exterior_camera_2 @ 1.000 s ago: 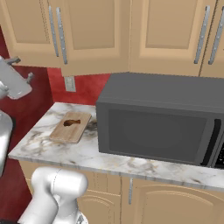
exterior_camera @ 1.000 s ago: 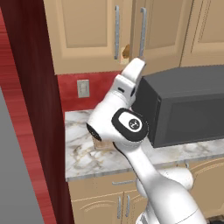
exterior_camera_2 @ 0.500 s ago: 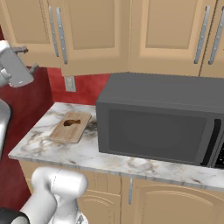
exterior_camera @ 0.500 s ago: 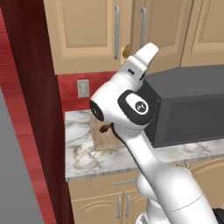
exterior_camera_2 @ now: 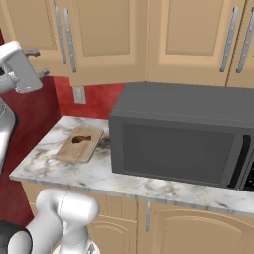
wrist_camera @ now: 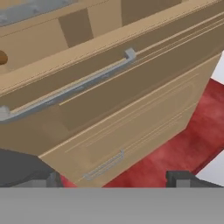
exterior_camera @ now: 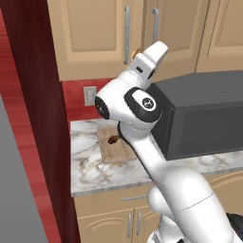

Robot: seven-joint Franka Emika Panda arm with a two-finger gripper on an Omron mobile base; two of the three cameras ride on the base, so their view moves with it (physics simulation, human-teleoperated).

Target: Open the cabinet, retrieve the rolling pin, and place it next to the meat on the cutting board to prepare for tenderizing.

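A simulated kitchen with red walls: a marbled desk [exterior_camera_2: 59, 166] carries a dark microwave [exterior_camera_2: 183, 134] and, to its left, the cutting board [exterior_camera_2: 79, 145] with the small dark meat [exterior_camera_2: 81, 139] lying on it. Above hangs the cabinet [exterior_camera: 118, 38], light tan, with two long silver bar handles meeting at the middle.

The tool [wrist_camera: 113, 177] is raised to cabinet height with its two dark tips spread wide and nothing between them. In the hand view one bar handle [wrist_camera: 70, 89] runs slantwise just ahead of the tips, close but not yet between them; the door edge there appears slightly ajar, with a brown round end [wrist_camera: 2, 57] showing in the gap, possibly the rolling pin, though too little shows to be sure.

The handle is a stiff, slim metal bar, probably smooth; gripping across its middle should give a firm pull. The door is likely light and hinged at its outer edge. The pin, if wooden, would be rigid, light and apt to roll, best pinched across its middle.
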